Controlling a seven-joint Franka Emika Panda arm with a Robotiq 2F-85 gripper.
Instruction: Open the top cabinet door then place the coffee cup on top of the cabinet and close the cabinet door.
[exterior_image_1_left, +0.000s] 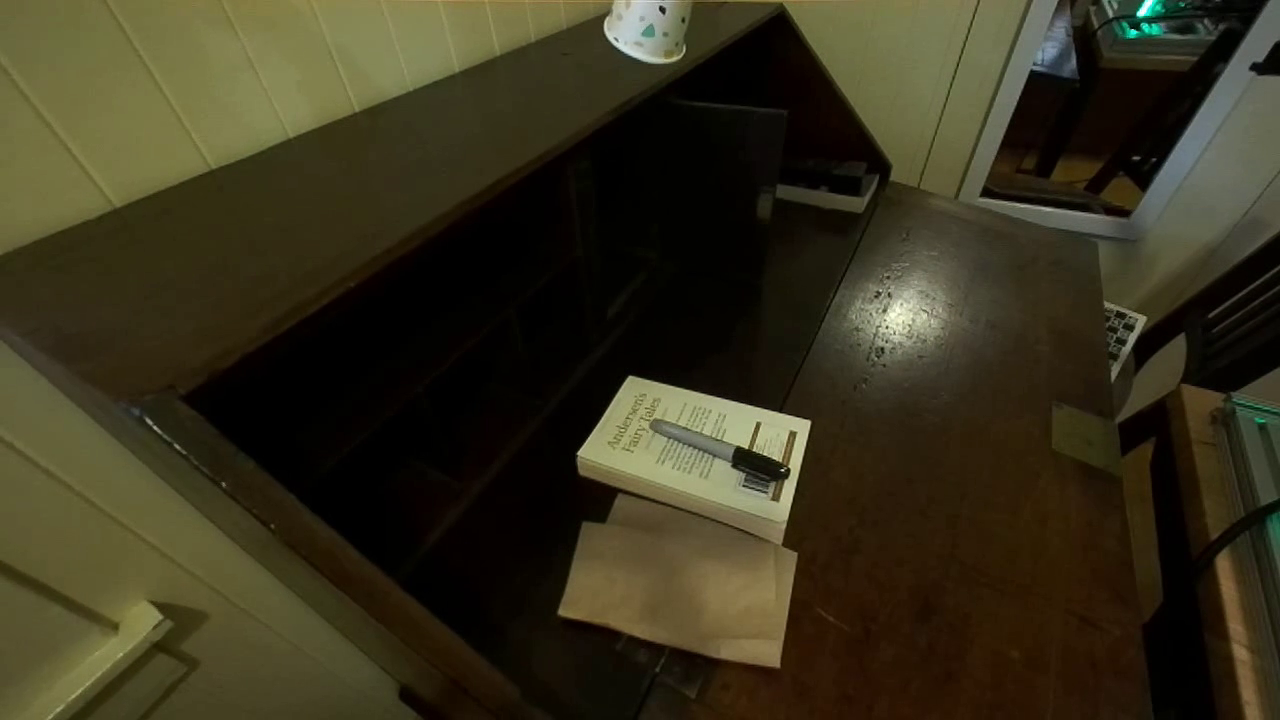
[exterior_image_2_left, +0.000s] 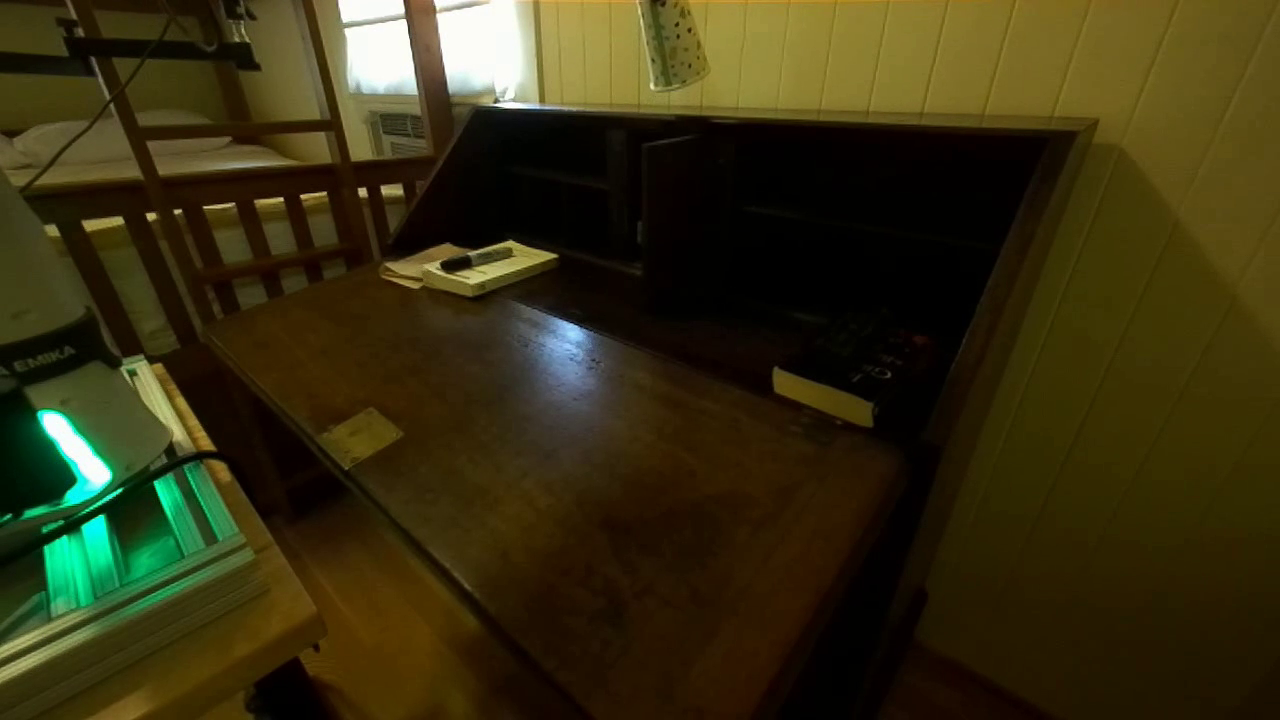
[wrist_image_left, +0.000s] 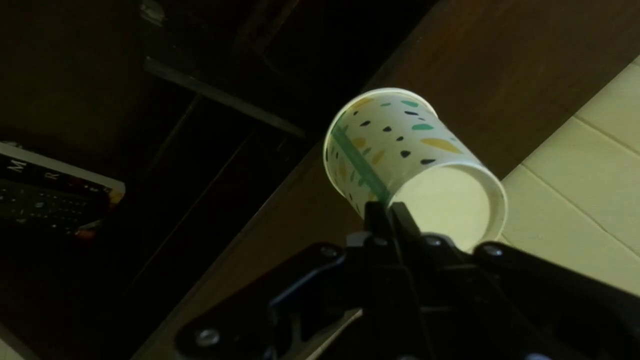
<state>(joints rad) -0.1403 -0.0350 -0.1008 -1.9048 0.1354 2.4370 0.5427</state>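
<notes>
Current step, as I judge it: set the cup (wrist_image_left: 415, 155) on top. My gripper (wrist_image_left: 386, 207) is at the lower centre of the wrist view. Its fingers are nearly together, pinching the cup at the edge of its base. The base faces the camera and the wide mouth points away, so the cup hangs mouth-down and tilted. Probable purpose of this hold: the thin edge suits a narrow pinch and spares the side from crushing. Caution: so small a bite may let the cup swivel.

Cup location: upper edge of the frame in both exterior views, above the cabinet (exterior_image_1_left: 350, 190). In an exterior view, the wall (exterior_image_2_left: 880, 60) shows beneath the cup, so it is apart from the top. I should lower it until the mouth sits flat, then release.

Door (exterior_image_1_left: 720, 180): upright, swung out, right of upper centre, its handle (exterior_image_1_left: 766, 204) on the free edge. It stands open, presumably, because closing comes last. The book (exterior_image_1_left: 690, 475) carrying a marker (exterior_image_1_left: 715, 450), below centre, seems outside its sweep; I cannot confirm this.
</notes>
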